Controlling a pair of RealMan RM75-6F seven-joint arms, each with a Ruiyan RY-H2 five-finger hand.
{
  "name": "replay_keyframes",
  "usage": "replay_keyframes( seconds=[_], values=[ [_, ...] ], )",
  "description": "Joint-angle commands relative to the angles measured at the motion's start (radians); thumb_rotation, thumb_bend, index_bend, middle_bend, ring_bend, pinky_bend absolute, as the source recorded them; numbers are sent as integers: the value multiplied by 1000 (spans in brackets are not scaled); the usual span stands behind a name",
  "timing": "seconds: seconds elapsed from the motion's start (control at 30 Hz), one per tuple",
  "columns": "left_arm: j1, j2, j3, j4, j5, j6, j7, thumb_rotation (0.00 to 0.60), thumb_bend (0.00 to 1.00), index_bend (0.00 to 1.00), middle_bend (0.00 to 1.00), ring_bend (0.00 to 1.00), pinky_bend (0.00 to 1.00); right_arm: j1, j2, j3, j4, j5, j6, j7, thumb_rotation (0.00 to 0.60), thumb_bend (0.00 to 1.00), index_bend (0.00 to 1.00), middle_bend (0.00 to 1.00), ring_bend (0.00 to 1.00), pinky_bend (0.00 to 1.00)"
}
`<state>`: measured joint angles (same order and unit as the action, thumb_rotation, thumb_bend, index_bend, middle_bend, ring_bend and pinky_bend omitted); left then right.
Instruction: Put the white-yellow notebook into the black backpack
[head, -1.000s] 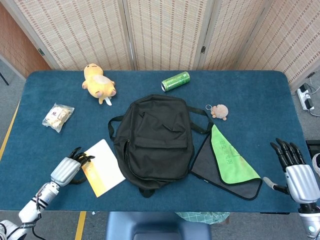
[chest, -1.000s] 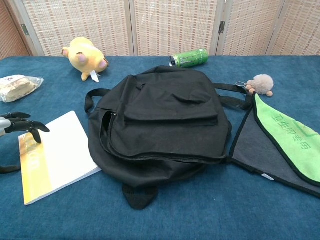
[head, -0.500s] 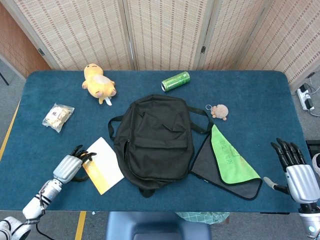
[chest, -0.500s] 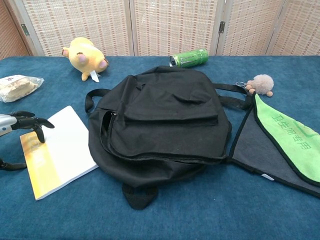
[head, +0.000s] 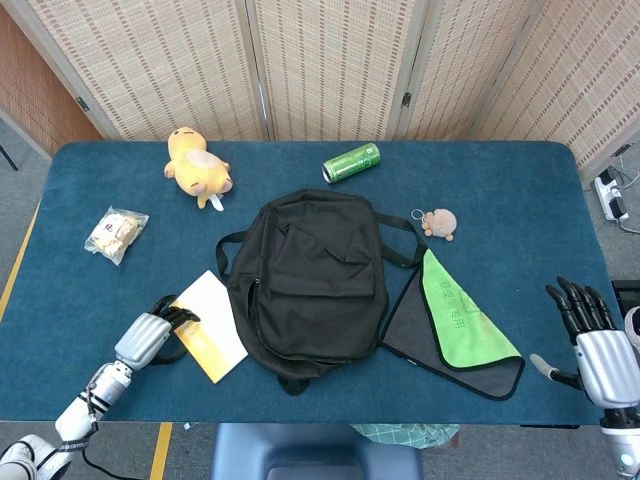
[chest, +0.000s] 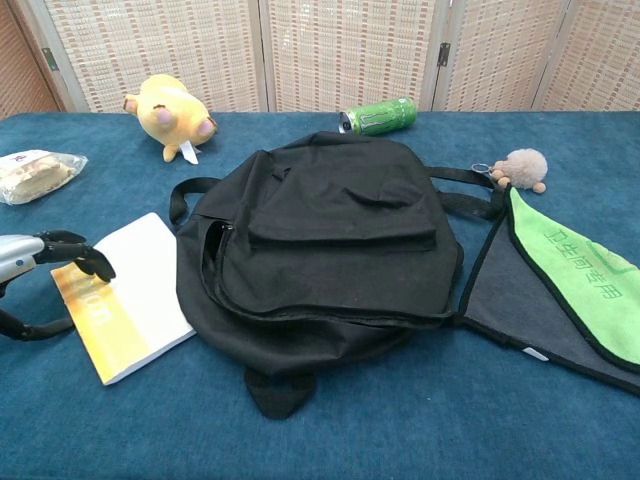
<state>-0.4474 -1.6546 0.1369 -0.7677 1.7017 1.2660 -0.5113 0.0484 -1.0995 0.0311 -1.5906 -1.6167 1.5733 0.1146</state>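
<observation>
**Notebook lying at the backpack's left side**

At the near left of the table (head: 500, 190) we find the white-yellow notebook (head: 210, 324) lying flat, its right edge just beside the left side of the black backpack (head: 310, 280). Our left hand (head: 150, 335) rests on the notebook's yellow end, fingers curled over the top and thumb at the edge, closing on it. Our right hand (head: 590, 335) sits at the near right corner, well apart from everything, fingers spread and holding nothing.

We note the backpack lying flat at mid-table, its front pocket flap upward. A side zip opening (chest: 212, 262) shows on its left flank in the chest view; we cannot tell what, if anything, is inside. The notebook is wholly outside the backpack.

Right of the backpack, touching it, lies a grey and green cloth (head: 455, 325). Far of that sits a small furry keyring (head: 437, 223). A green can (head: 351, 162) lies on its side at the far edge. A yellow plush toy (head: 197, 166) sits far left, and a clear snack bag (head: 115, 233) holding pale pieces lies on the left.
</observation>
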Motion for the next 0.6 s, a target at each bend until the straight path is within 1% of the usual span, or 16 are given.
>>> replay_keyframes(
  seconds=[0.03,0.27,0.6],
  values=[
    [-1,-6,1,4,3,6,-2,600,428,329,435,305,128,-2,0,-1,2,-3,4,3,600,165,4,55,37,0],
    [-10,-24,-15,-6,7,38,-4,600,441,337,437,313,136,-11,1,-1,11,-7,22,18,600,163,4,55,38,0],
    [-43,-48,-48,-31,18,85,42,600,465,368,451,333,160,-23,1,-2,28,-11,43,43,600,164,4,55,39,0]
  ],
)
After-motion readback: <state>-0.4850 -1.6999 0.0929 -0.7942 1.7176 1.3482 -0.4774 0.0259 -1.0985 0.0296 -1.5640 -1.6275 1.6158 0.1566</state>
